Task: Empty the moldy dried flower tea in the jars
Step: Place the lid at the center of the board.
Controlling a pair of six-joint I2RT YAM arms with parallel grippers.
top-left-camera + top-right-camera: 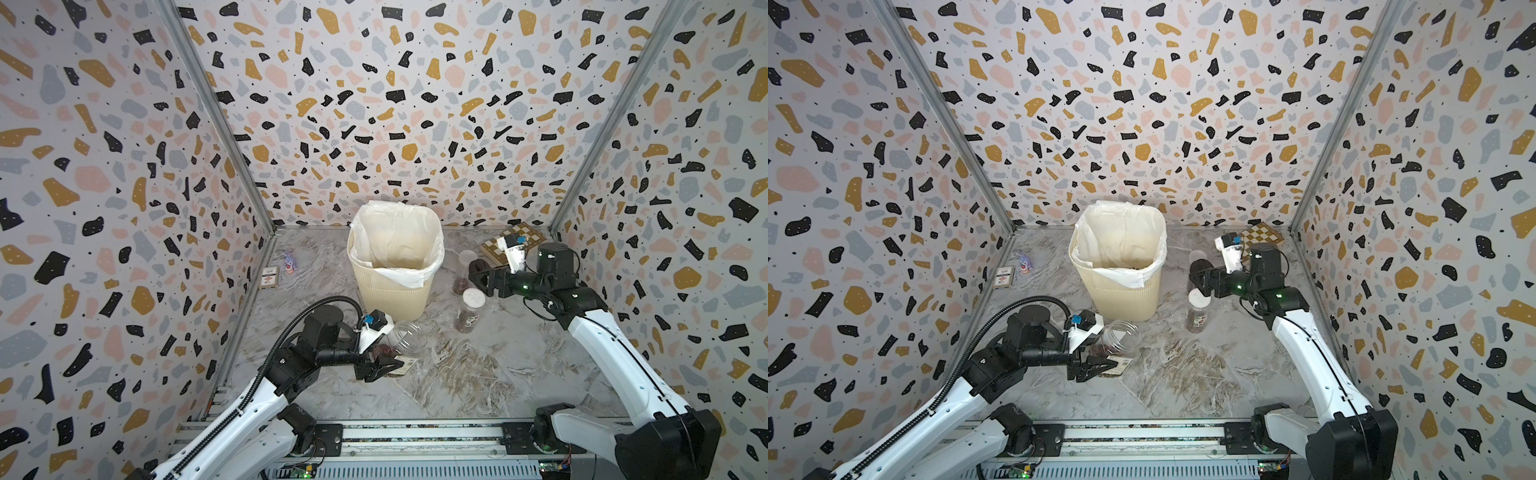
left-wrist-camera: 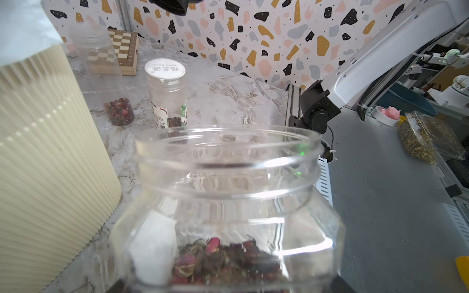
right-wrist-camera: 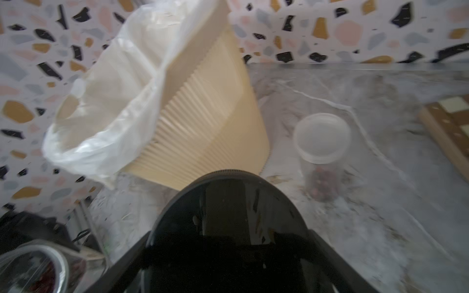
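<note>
A marbled grey counter is enclosed by terrazzo-patterned walls, and a cream ribbed bin is set towards the back. In front of the bin, the lidless squat jar is gripped low on its body by the left tool; dried flower tea is seen in its bottom. The wide black lid is clamped in the right tool, near the tall slim jar and the white-lidded jar, both lidded with tea inside.
</note>
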